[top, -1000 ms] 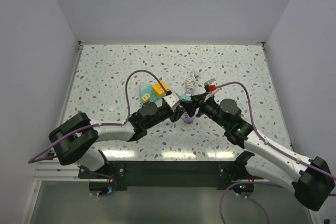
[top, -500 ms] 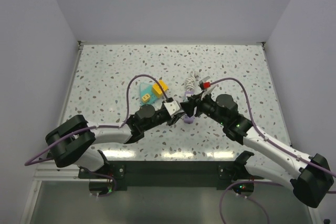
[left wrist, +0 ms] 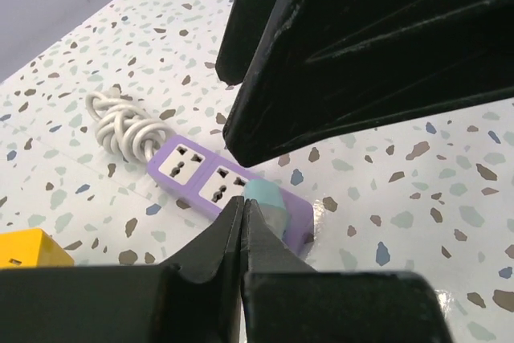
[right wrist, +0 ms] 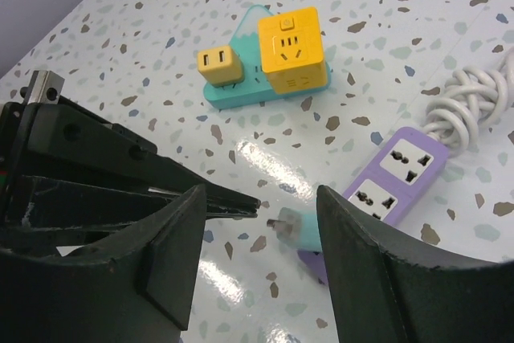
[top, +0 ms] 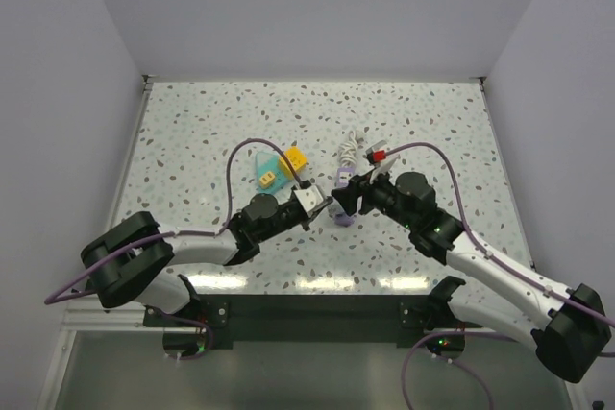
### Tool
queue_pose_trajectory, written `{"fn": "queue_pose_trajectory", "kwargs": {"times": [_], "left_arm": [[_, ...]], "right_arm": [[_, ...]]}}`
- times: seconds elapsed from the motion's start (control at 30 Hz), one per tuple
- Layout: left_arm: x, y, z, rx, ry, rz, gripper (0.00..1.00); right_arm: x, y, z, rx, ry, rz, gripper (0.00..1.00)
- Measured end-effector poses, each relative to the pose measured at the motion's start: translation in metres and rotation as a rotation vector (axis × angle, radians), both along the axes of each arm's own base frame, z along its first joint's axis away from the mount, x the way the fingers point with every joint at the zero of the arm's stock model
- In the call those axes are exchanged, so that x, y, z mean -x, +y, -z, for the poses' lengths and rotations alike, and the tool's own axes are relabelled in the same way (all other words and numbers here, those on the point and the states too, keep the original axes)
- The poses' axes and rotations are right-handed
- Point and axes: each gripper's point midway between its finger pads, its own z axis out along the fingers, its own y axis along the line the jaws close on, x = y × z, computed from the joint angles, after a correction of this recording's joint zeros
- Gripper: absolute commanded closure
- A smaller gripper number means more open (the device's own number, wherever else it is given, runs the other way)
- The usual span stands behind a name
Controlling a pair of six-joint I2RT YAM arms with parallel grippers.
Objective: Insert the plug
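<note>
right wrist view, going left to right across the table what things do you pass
small yellow adapter -> big yellow cube adapter -> purple power strip -> coiled white cord

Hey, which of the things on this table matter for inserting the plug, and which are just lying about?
For the job: teal plug; purple power strip with its coiled white cable.

Lying about, likely: teal strip; large yellow cube and small yellow cube on it.
</note>
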Motion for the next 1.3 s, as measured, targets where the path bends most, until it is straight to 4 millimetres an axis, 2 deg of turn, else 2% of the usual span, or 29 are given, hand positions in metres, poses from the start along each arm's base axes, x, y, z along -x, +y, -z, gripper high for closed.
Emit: {"fn": "queue_pose_trajectory", "kwargs": {"times": [0.17,0.3,0.33,0.4,0.43,0.53,0.7,0.8,1.07,1.13,1.23,1.3], "left_arm": [[-0.003,-0.001,-0.006,0.026,-0.015,0.001,1.0],[-0.009,-0.002,0.011,0.004,0.007,-0.004,1.0],[-0.011,-0.001,0.018,-0.011,0.019,-0.008,0.97],[-0.015,-0.001,0.032,-0.035,0.044,-0.009,0.82],[-0.015,-0.001,0.039,-0.047,0.058,-0.005,0.68],[-0.013,-0.002,0.055,-0.066,0.099,0.016,0.57],[0.001,-0.004,0.063,-0.071,0.121,0.086,0.49],[0.014,0.002,0.072,-0.086,0.146,0.129,0.46],[0.068,0.023,0.078,-0.074,0.208,0.29,0.37],[0.077,0.025,0.078,-0.072,0.214,0.319,0.33],[0.085,0.024,0.078,-0.076,0.225,0.365,0.2],[0.089,0.023,0.08,-0.078,0.237,0.394,0.17]], "right_arm": [[-0.004,-0.004,-0.001,-0.002,-0.002,0.018,0.39],[-0.006,-0.006,-0.001,-0.002,-0.002,0.025,0.39],[-0.006,-0.006,-0.001,-0.002,-0.003,0.027,0.39],[-0.009,-0.009,-0.001,-0.001,-0.005,0.04,0.38],[-0.01,-0.01,-0.001,0.0,-0.005,0.049,0.38],[-0.013,-0.015,0.0,0.001,-0.006,0.067,0.37],[-0.016,-0.022,0.005,0.003,0.0,0.087,0.37],[-0.016,-0.025,0.004,-0.002,-0.005,0.094,0.37],[-0.017,-0.025,0.001,-0.015,-0.011,0.083,0.37],[-0.017,-0.023,0.0,-0.021,-0.013,0.073,0.37],[-0.016,-0.021,0.002,-0.022,-0.007,0.06,0.37],[-0.016,-0.02,0.003,-0.021,-0.003,0.056,0.37]]}}
